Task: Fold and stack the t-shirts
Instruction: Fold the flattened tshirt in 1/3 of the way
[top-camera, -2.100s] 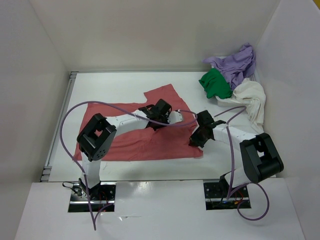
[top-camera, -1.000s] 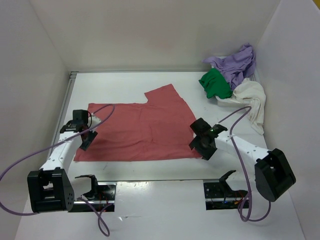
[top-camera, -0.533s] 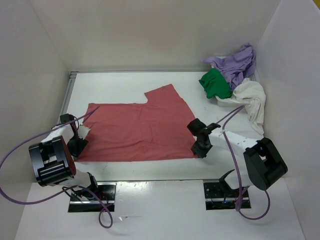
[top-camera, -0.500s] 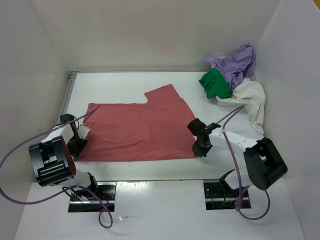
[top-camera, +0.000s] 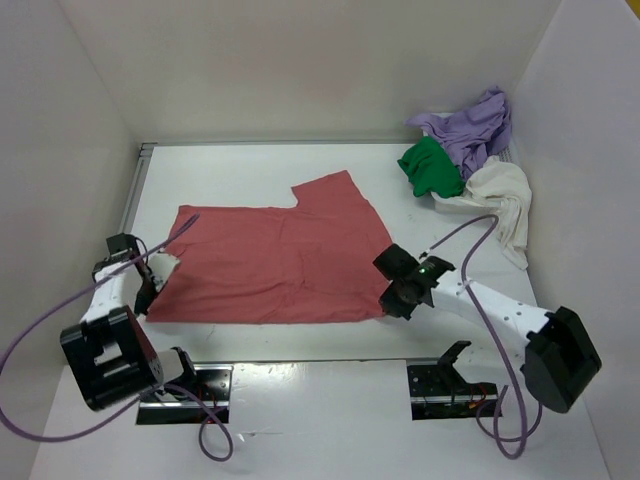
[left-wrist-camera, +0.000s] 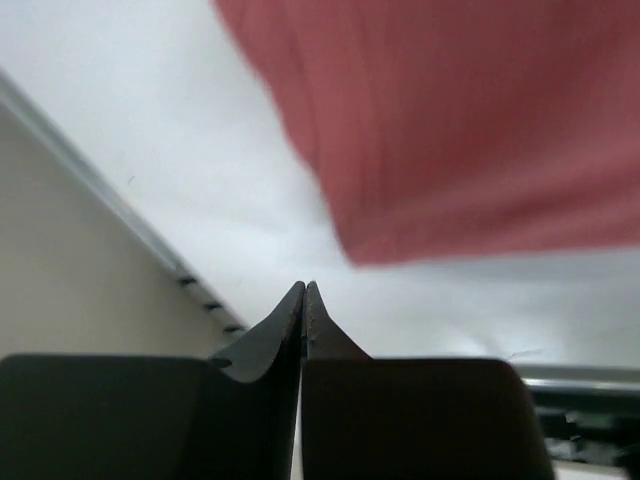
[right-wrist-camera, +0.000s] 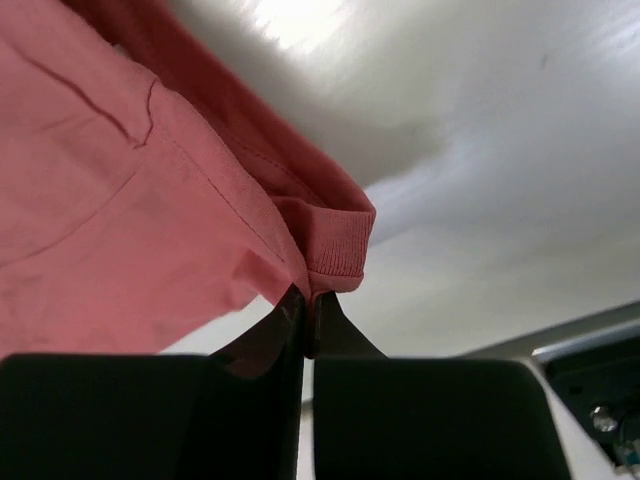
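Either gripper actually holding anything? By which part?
Right gripper pinches the salmon-red shirt at its near-right hem corner. Left gripper is shut on nothing; the shirt's corner lies just clear of its tips.

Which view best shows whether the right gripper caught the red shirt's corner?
Right wrist view: the right gripper is shut on the hemmed corner of the red shirt. The top view shows only the gripper over that corner, pinch hidden; the left wrist view shows another corner.
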